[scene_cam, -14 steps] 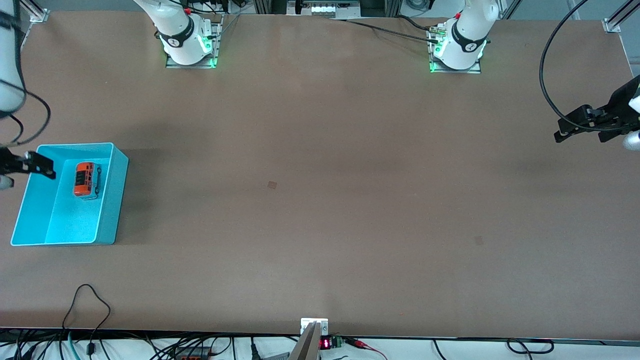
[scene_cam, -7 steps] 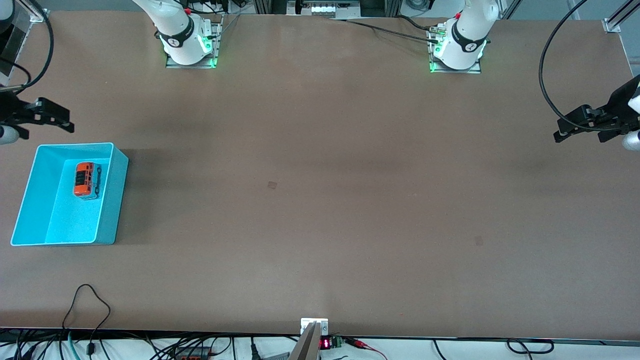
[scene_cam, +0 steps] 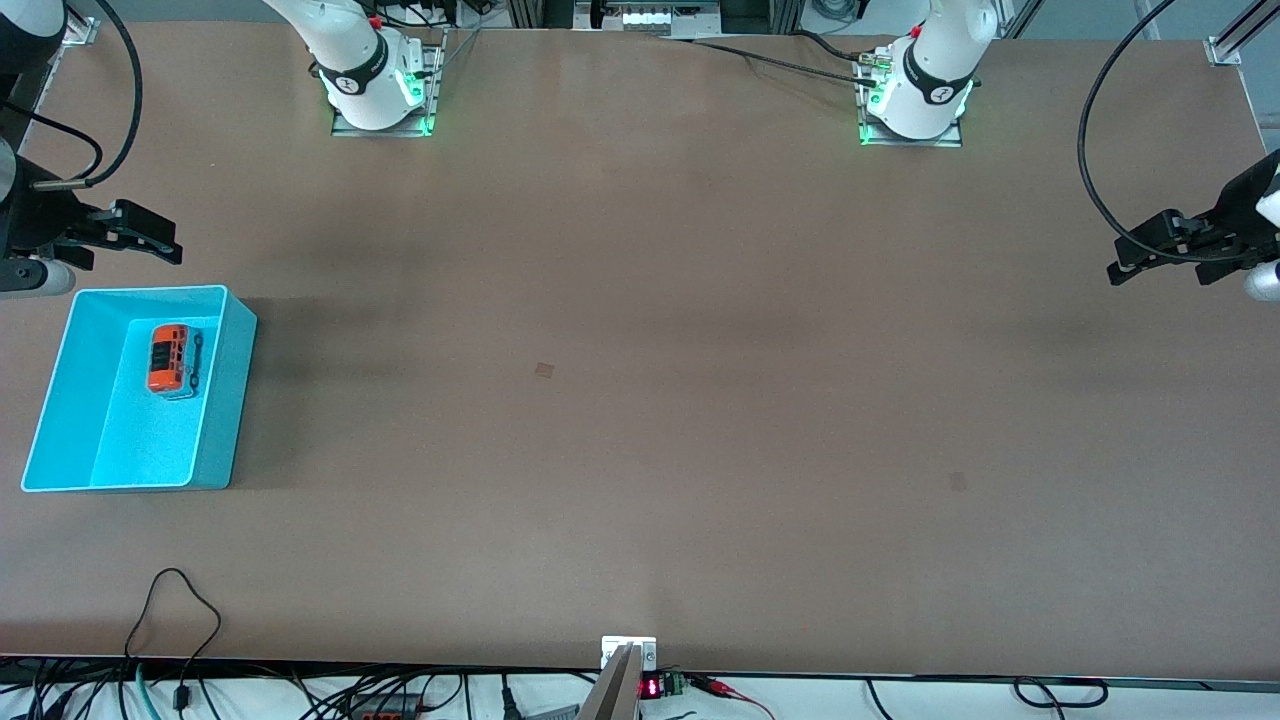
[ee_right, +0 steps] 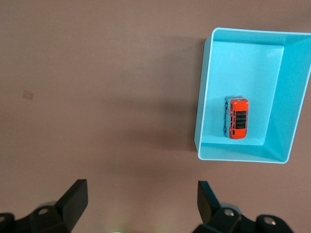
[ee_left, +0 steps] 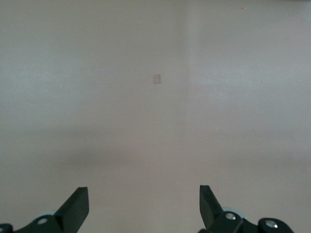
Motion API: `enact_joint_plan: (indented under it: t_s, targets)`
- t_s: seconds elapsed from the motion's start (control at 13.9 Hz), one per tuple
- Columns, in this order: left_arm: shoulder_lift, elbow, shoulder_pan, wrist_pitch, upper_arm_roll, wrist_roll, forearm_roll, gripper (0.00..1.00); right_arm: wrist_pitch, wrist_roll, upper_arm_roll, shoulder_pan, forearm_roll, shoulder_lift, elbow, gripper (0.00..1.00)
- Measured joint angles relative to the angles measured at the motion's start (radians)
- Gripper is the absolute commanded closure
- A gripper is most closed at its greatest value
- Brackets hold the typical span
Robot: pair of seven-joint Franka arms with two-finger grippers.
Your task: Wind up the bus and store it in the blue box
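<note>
The orange bus (scene_cam: 171,359) (ee_right: 238,119) lies inside the blue box (scene_cam: 228,400) (ee_right: 204,97) at the right arm's end of the table, in the part of the box farther from the front camera. My right gripper (scene_cam: 145,238) (ee_right: 141,194) hangs open and empty above the bare table just past the box's edge that is farthest from the front camera. My left gripper (scene_cam: 1150,255) (ee_left: 144,199) waits open and empty over the bare table at the left arm's end.
The brown table (scene_cam: 640,350) carries two small faint square marks (scene_cam: 544,370) (scene_cam: 957,481). Cables (scene_cam: 175,610) trail along the edge nearest the front camera, and the two arm bases (scene_cam: 375,85) (scene_cam: 915,95) stand at the edge farthest from it.
My right gripper has pulled up and away from over the box toward the arm bases, leaving the bus lying in the box. The left arm has not moved.
</note>
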Motion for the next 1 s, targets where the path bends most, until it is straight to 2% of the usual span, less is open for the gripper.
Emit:
enact_joint_plan:
  t_s: [0.65,1.0]
  targets:
    - [0.000,0.000,0.000,0.000,0.000,0.001,0.000,0.00,-0.007,0.001,0.000,0.000,0.000,0.000,0.001,0.00]
    - [0.000,0.000,-0.001,0.000,-0.002,0.002,0.000,0.00,-0.085,0.016,-0.007,0.000,0.000,0.003,0.002,0.00]
